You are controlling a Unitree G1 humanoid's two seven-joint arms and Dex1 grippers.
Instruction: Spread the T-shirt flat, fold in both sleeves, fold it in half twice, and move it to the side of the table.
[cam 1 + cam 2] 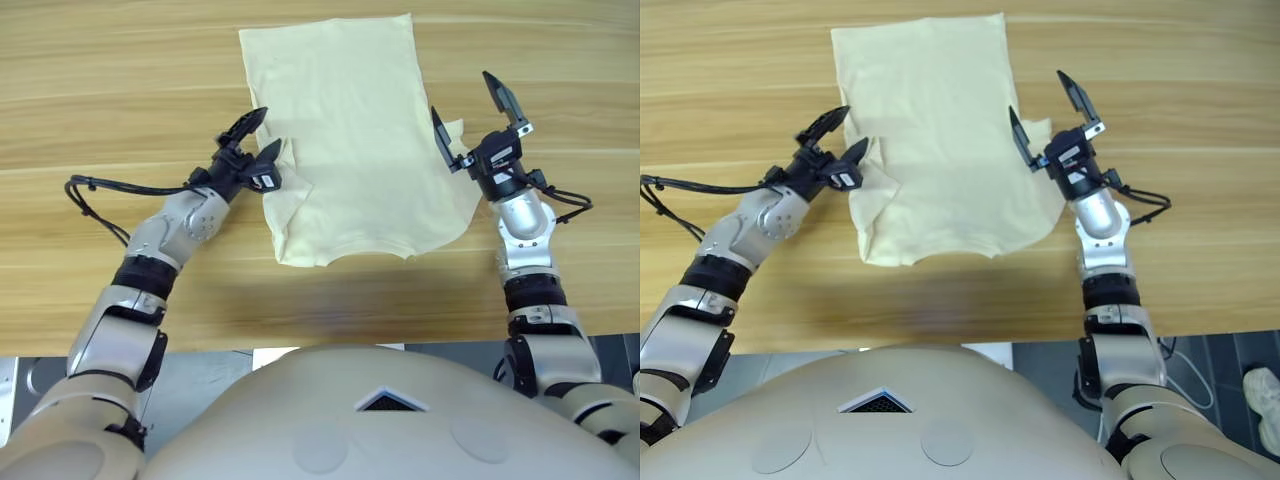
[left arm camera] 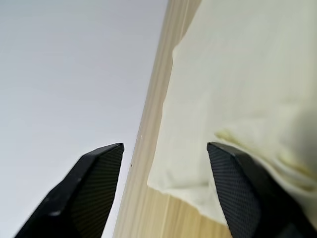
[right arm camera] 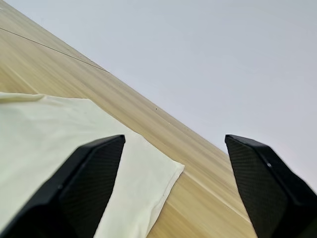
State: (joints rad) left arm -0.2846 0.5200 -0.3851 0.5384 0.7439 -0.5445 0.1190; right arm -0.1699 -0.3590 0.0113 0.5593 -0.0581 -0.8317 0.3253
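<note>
A pale yellow T-shirt (image 1: 345, 130) lies on the wooden table (image 1: 100, 90), its hem toward the far edge and its collar toward me. Only the left sleeve looks folded in, with a small bit of cloth (image 1: 456, 128) poking out on the right. My left gripper (image 1: 256, 140) hovers open at the shirt's left edge beside the folded sleeve (image 1: 290, 185). My right gripper (image 1: 478, 112) stands open and raised at the shirt's right edge. Neither holds cloth. In the left wrist view the shirt (image 2: 237, 89) lies just past the open fingers (image 2: 94, 183).
Bare wood stretches to the left and right of the shirt. The table's near edge (image 1: 300, 345) runs just in front of me. A black cable (image 1: 95, 200) loops off my left forearm over the table.
</note>
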